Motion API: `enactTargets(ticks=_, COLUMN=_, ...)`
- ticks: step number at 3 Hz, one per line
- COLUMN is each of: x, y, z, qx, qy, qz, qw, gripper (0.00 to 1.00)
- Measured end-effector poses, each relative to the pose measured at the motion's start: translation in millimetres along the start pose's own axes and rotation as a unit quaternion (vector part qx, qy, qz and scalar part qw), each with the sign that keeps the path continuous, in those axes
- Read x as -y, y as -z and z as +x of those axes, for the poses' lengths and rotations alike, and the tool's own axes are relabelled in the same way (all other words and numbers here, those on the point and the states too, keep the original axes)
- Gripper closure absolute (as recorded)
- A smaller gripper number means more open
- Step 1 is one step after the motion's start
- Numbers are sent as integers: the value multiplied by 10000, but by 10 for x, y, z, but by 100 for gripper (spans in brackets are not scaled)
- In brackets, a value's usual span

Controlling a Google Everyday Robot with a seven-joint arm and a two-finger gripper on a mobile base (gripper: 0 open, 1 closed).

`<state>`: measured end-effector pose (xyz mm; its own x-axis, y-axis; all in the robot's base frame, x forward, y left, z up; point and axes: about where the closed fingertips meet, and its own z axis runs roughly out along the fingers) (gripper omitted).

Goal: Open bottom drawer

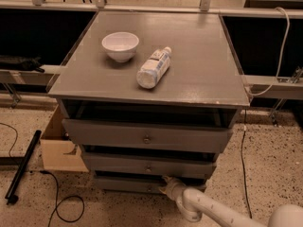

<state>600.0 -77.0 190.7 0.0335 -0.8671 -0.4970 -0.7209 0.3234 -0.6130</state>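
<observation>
The grey cabinet [156, 46] has three drawer fronts, all pulled out a little. The bottom drawer [123, 183] is the narrowest, lowest front, just above the floor. My gripper [165, 186] is at the end of the white arm [208, 209], which comes in from the lower right. It is right at the bottom drawer's front, near its centre where the knob sits. The knob itself is just left of the gripper.
The middle drawer [147, 166] and top drawer [147, 137] sit above. A white bowl [120, 45] and a lying plastic bottle [153, 68] rest on the cabinet top. A cardboard box [59, 150], a black pole [21, 167] and a cable [61, 207] lie on the floor at left.
</observation>
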Motion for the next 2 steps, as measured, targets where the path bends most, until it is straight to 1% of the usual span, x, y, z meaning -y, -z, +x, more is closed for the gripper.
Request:
enactTargets(ticks=1, x=-75, y=90, z=75, qx=-94, qy=-41, qz=-23, qw=9999, gripper=100)
enactTargets(ticks=2, x=-191, y=234, z=202, qx=-218, qy=-95, qz=-132, qw=9996, gripper=100)
